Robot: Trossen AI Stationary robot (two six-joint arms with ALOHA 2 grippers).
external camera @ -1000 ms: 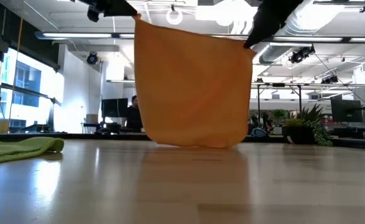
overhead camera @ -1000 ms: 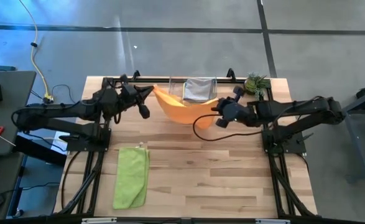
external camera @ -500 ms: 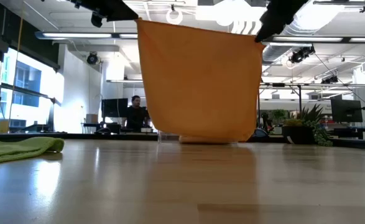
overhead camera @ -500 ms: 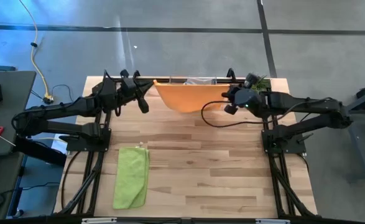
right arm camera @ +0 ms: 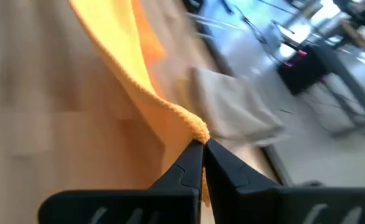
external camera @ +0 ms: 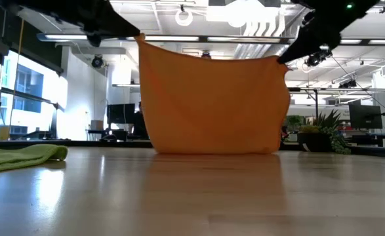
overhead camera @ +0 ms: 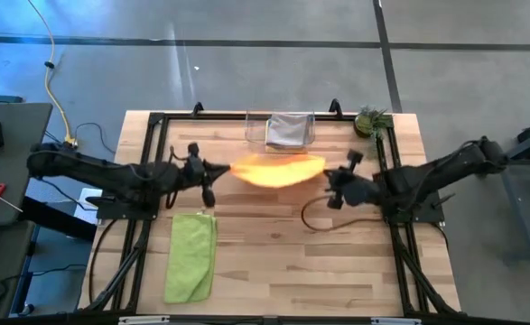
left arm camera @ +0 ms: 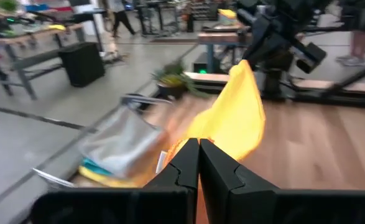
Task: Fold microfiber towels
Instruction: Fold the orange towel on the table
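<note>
An orange towel (overhead camera: 278,170) hangs spread between my two grippers over the far middle of the table. Its lower edge (external camera: 212,151) reaches the tabletop in the low view. My left gripper (overhead camera: 225,169) is shut on the towel's upper left corner. My right gripper (overhead camera: 328,172) is shut on its upper right corner. A folded lime green towel (overhead camera: 190,257) lies flat on the table near the left side. A grey towel (overhead camera: 288,129) sits in a clear bin at the far edge. My left gripper pinches the orange towel's upper left corner (left arm camera: 193,138) between its two fingertips, coming almost level from the table's left. The cloth hangs below the corner (external camera: 141,38). One layer or several, I cannot tell. My right gripper pinches the towel's upper right corner (right arm camera: 196,130) at its hemmed edge between the fingertips, slanting down from the table's right. The top edge (external camera: 208,58) runs between both corners with a slight sag.
The clear bin (overhead camera: 281,129) stands at the far edge just behind the hanging towel. A small potted plant (overhead camera: 370,120) sits at the far right corner. Bare wooden tabletop (overhead camera: 301,244) lies in front of the towel toward the near edge.
Both grippers swung toward the far edge, then came back toward the near edge and lower, carrying the orange towel. The towel has stayed spread between them, and its bottom edge is on the table again.
</note>
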